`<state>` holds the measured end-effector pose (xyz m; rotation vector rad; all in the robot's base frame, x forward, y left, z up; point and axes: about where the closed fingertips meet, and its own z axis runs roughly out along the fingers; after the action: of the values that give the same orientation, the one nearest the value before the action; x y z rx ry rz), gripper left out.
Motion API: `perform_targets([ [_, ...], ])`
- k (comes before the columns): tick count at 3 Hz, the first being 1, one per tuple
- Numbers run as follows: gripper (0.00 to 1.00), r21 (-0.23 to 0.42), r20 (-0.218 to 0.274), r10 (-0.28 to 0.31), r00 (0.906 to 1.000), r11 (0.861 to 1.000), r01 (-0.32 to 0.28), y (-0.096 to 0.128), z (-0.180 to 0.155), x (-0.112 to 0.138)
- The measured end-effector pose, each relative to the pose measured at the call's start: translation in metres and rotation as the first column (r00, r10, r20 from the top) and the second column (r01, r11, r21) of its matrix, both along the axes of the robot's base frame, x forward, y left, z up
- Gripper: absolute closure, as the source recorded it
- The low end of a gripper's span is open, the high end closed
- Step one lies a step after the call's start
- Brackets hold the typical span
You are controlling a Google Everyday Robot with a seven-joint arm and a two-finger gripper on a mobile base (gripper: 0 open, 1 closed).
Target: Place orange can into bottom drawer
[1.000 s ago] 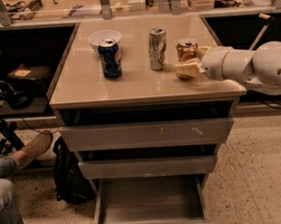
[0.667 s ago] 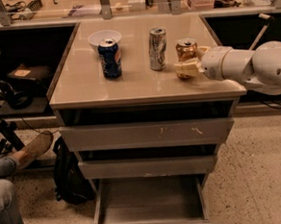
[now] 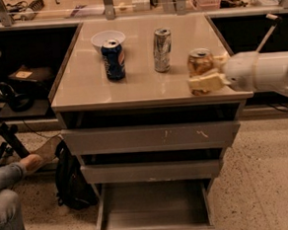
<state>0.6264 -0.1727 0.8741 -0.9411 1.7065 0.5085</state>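
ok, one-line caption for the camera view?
Claw at the orange can just above the cabinet top, bottom drawer open below.

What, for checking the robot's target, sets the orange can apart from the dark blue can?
The orange can is orange-brown; the dark blue can is blue. The orange can is on the right, held in the gripper; the dark blue can stands free on the left. Both are upright.

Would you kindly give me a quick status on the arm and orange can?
Gripper at the orange can, right side of tabletop. Can upright in the gripper, just off the surface. Bottom drawer open; path down looks clear.
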Motion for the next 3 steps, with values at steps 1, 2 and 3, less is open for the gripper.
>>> perform_targets([
  [1, 1.0, 0.019, -0.069, 0.059, 0.9958, 0.998, -0.058, -0.026, 0.008, -0.1],
  [2, 1.0, -0.019, -0.108, -0.017, 0.994, 1.0, 0.015, -0.111, 0.003, -0.197],
  [3, 1.0, -0.019, -0.108, -0.015, 0.9941, 1.0, 0.013, -0.11, 0.003, -0.196],
])
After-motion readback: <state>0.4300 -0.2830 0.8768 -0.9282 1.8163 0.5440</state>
